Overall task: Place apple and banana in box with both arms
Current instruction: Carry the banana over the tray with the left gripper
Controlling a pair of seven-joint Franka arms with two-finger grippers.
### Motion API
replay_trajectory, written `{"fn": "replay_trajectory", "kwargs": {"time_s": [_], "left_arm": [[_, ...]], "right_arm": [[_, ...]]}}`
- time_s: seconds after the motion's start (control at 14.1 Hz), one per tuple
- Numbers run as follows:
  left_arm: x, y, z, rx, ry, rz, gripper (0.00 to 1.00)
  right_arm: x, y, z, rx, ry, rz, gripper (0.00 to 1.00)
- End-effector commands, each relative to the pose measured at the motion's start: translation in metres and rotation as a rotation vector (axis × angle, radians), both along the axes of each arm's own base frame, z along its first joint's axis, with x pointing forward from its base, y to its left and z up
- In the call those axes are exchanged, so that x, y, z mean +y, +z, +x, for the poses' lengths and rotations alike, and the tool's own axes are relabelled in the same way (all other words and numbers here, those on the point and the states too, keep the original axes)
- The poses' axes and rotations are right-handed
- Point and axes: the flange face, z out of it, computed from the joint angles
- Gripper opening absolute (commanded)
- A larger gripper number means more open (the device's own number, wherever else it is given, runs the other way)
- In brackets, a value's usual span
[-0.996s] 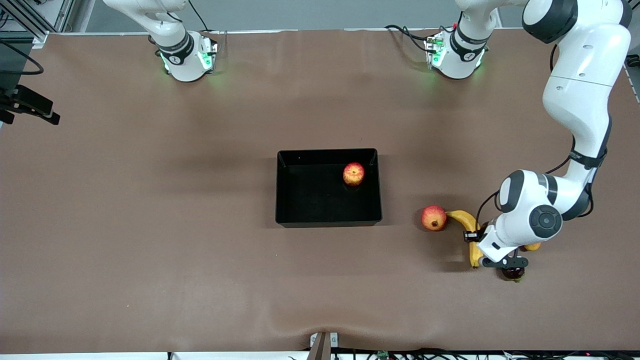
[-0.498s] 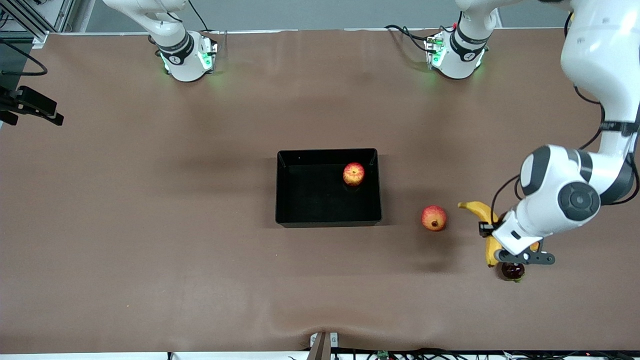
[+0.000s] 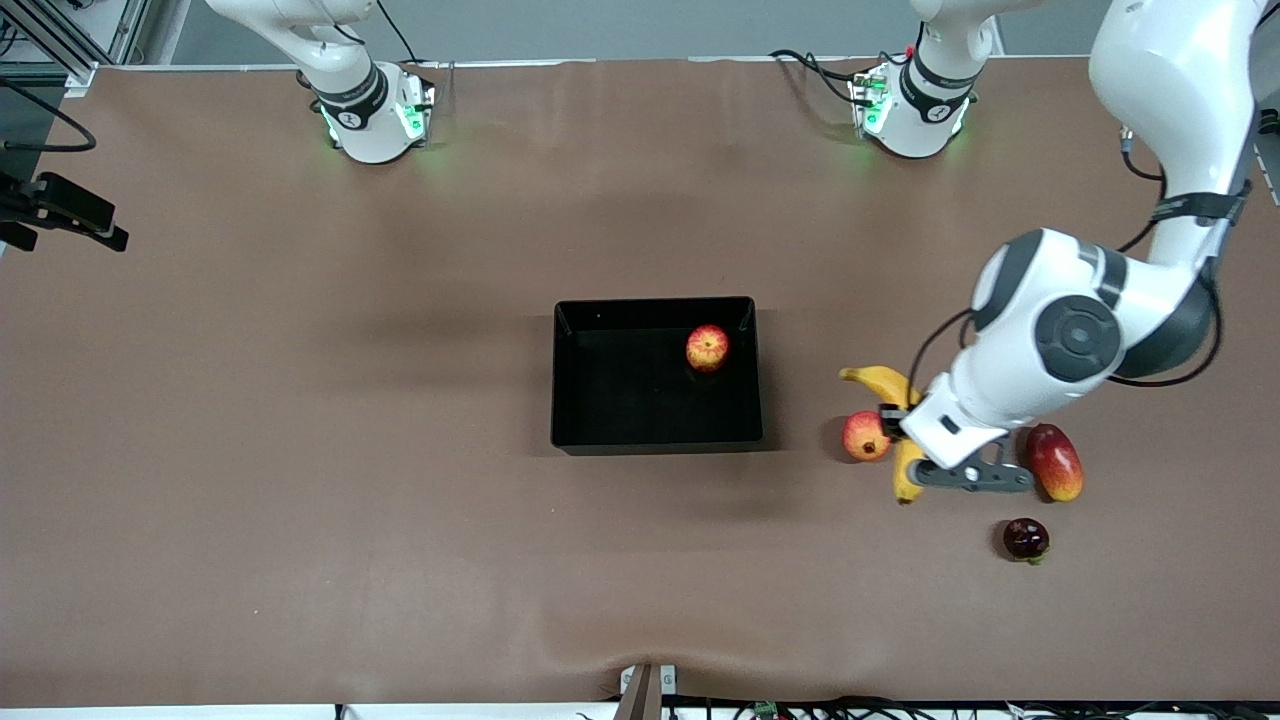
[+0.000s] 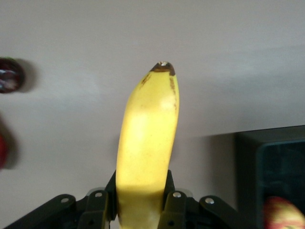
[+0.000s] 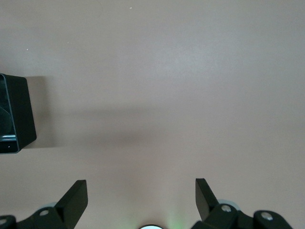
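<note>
In the front view the apple lies already inside the box, near the corner toward the left arm's end of the table, so one half of the task looks done. The left gripper is clenched on the banana and holds it in the air over the table, with the round red-orange fruit just under it; the box is a short way off from this gripper, toward the middle of the table. The oval red-yellow fruit and a small dark fruit lie on the table near the same gripper, away from the box. The right gripper is seen at the far left edge of this view, as is the base of its arm. In the left wrist view the banana sticks out straight from between the two fingers, which press it on both sides, and a corner of the box with the apple shows to one side. In the right wrist view the right gripper hangs with fingers spread wide and empty over bare table, the box edge beside it; this arm waits. I judge what is left is to carry the banana over the box and release it there
</note>
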Motion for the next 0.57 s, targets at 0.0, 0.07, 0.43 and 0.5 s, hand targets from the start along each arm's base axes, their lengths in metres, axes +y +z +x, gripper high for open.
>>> {"fn": "replay_trajectory", "kwargs": {"time_s": [0.0, 0.07, 0.43, 0.5], "left_arm": [[-0.064, 0.009, -0.022, 0.010, 0.054, -0.014, 0.00], [-0.095, 0.005, -0.036, 0.019, 0.069, -0.014, 0.00], [-0.223, -0.036, -0.101, 0.074, 0.169, -0.018, 0.00], [-0.239, -0.045, -0.111, 0.079, 0.159, -0.024, 0.00]], "right_arm": [[0.002, 0.003, 0.001, -0.002, 0.009, 0.009, 1.00], [0.001, 0.003, 0.001, -0.002, 0.008, 0.010, 1.00], [0.002, 0.003, 0.001, -0.001, 0.009, 0.011, 1.00], [0.001, 0.003, 0.001, -0.001, 0.008, 0.010, 1.00]]}}
